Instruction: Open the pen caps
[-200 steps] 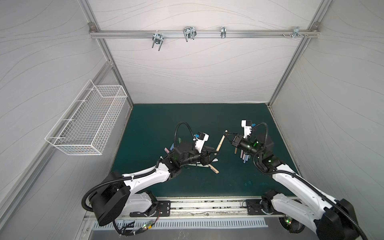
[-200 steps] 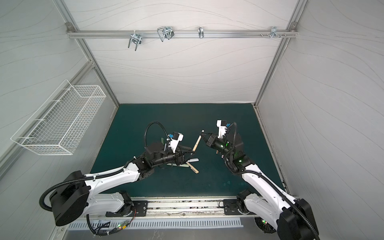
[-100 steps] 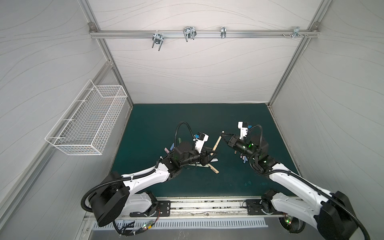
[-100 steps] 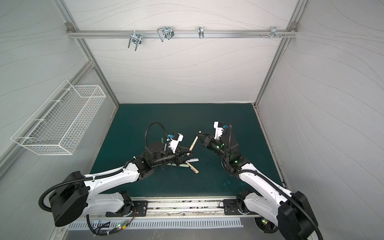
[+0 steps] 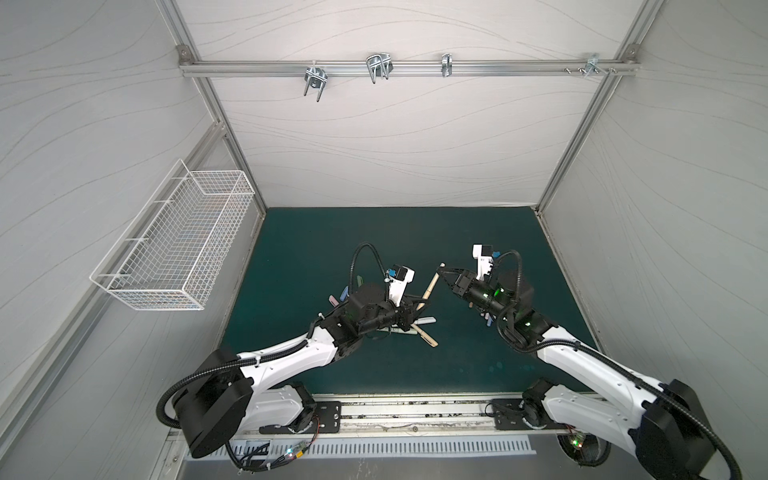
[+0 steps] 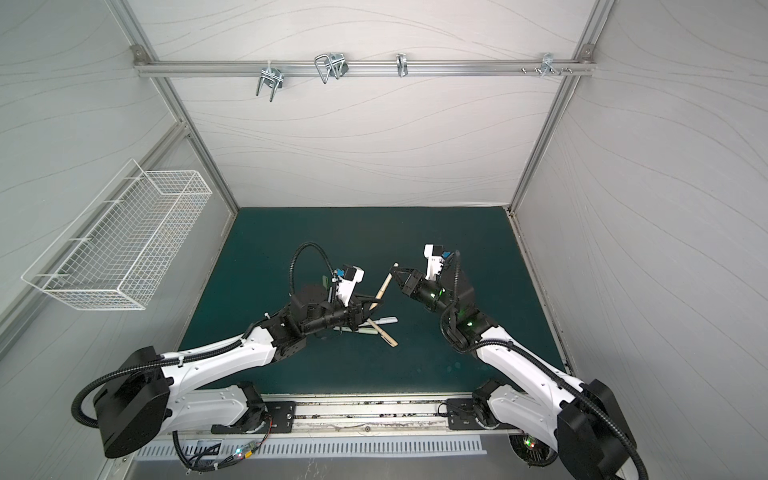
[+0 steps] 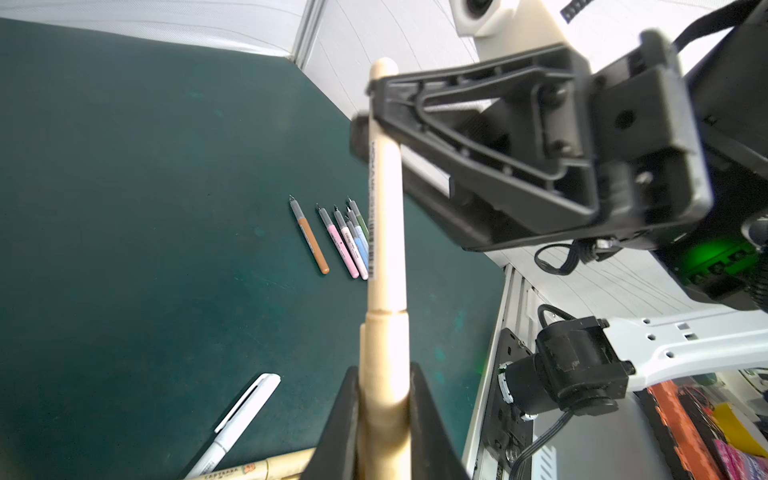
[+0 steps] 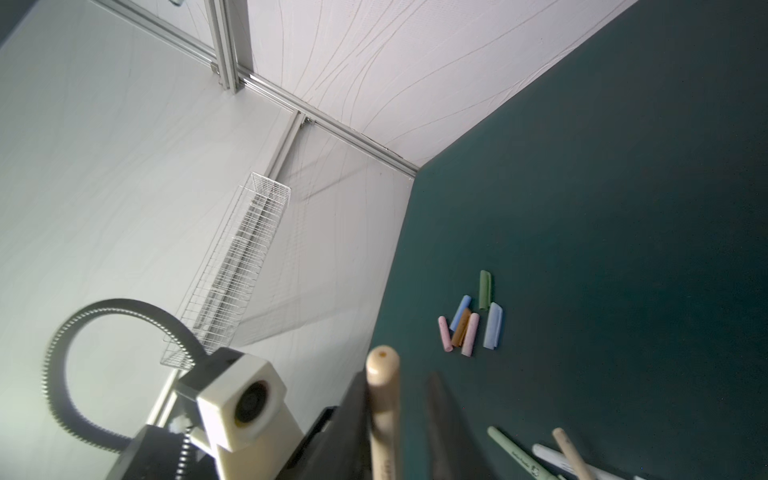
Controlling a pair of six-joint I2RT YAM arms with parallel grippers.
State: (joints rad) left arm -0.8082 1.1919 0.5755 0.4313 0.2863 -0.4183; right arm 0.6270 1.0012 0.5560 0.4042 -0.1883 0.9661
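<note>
Two pincers are meeting on one tan pen (image 7: 386, 216). My left pincer (image 7: 384, 374) is clamping the pen's thicker cap (image 7: 384, 340) end, its fingers (image 7: 340, 415) pressing both sides just below the seam. My right pincer (image 8: 397, 376) is standing apart around the barrel's far end. One of its fingers is touching the barrel and the other is showing a gap beside it, so that side is gripping nothing.

The pen's long axis is running straight from left pincer to right pincer, tilting up off the desk (image 5: 332, 232) in both top views. The cap is lying nearer my left arm and the rounded barrel end nearer my right. I am judging that the coming move calls for closing the right fingers on the barrel and drawing the arms apart along that axis. A sideways pull would likely jam the joint.

Farther out, uncapped pens (image 7: 340, 241) are lying in a row by my right arm. Loose caps (image 8: 469, 324) are clustering near my left arm, and capped pens (image 6: 384, 320) are lying crossed beneath my left pincer.
</note>
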